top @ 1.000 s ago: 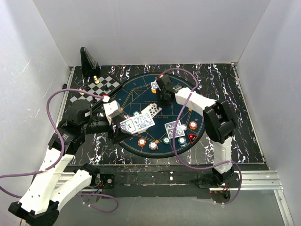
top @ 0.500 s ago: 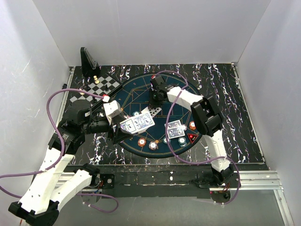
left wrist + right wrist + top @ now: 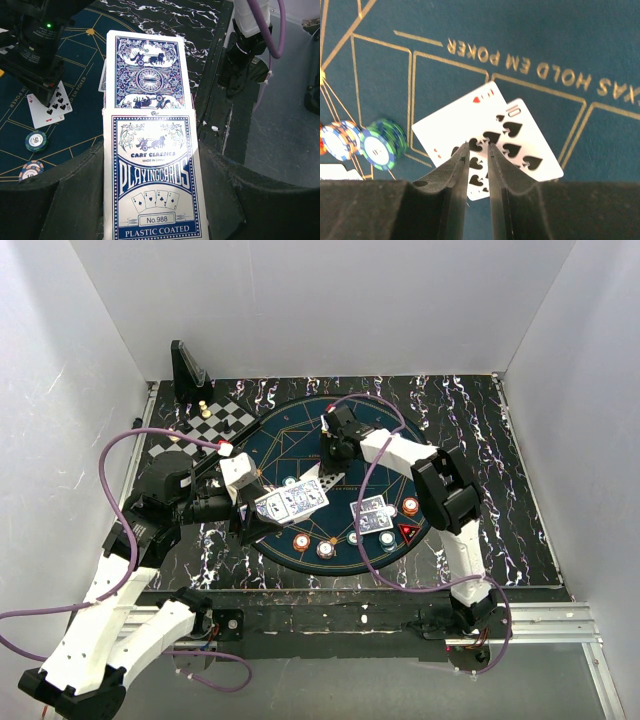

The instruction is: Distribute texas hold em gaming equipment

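Note:
My left gripper (image 3: 262, 512) is shut on a blue-and-white playing-card box (image 3: 152, 175), and a blue-backed card (image 3: 147, 70) sticks out of its far end. In the top view the box (image 3: 292, 503) is held over the near left of the round mat (image 3: 400, 430). My right gripper (image 3: 335, 447) hovers low over two face-up cards (image 3: 325, 478), a ten of spades (image 3: 520, 145) and a red-pip card (image 3: 445, 130). Its jaws (image 3: 479, 145) stand a narrow gap apart with nothing between them. Chips (image 3: 382, 145) lie just to the left.
Blue-backed cards (image 3: 370, 512), chips (image 3: 301, 541) (image 3: 411, 506) (image 3: 387, 538) and a red marker (image 3: 408, 532) lie on the mat's near part. A checkered board (image 3: 225, 420) with small pieces and a black stand (image 3: 188, 365) are at the far left.
My right gripper has moved a little leftward, to over the face-up cards. The left arm and the box have not moved.

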`<state>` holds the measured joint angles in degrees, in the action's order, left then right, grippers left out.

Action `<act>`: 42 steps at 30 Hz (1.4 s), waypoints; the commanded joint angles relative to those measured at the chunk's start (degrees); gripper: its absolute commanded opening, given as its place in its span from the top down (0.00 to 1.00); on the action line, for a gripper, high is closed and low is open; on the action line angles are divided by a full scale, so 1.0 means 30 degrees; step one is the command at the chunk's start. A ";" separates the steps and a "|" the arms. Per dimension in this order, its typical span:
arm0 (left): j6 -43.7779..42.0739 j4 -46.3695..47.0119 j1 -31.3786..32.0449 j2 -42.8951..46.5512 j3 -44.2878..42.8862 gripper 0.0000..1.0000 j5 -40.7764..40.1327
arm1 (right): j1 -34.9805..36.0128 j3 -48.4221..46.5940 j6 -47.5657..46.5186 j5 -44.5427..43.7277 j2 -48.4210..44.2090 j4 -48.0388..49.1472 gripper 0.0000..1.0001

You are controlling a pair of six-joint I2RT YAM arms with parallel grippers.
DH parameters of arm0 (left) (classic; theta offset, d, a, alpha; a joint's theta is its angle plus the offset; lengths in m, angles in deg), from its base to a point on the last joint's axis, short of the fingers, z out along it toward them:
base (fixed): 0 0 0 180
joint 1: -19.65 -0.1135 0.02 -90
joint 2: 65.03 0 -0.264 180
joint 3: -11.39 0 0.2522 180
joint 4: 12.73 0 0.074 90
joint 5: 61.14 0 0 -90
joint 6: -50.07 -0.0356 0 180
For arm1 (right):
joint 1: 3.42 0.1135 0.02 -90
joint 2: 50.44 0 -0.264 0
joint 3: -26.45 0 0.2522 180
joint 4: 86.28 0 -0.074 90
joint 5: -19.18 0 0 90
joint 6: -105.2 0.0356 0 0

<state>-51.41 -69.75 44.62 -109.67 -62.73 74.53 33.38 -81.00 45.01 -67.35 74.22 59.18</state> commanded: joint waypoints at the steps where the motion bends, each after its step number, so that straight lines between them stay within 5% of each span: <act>1: 0.0020 0.0447 -0.0091 0.0144 -0.0213 1.00 0.0275 | 0.0098 0.2367 -0.0296 -0.0656 -0.1443 -0.1220 0.71; 8: 0.0137 0.0594 -0.0121 0.0174 -0.0125 1.00 0.0392 | -0.0019 0.2960 -0.0676 -0.0950 -0.2353 -0.1717 0.71; 24: 0.0049 0.0536 -0.0121 0.0115 -0.0037 1.00 0.0304 | -0.0049 -0.4188 0.0202 0.0808 0.1158 -0.1921 0.73; 42: -0.0068 0.0330 -0.0150 0.0173 -0.0212 1.00 0.0187 | -0.0078 -0.0180 0.0789 0.0516 -0.0244 -0.0487 0.75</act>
<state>-51.41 -69.75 44.51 -109.63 -62.73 74.53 33.24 -84.52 47.04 -65.06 76.54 57.85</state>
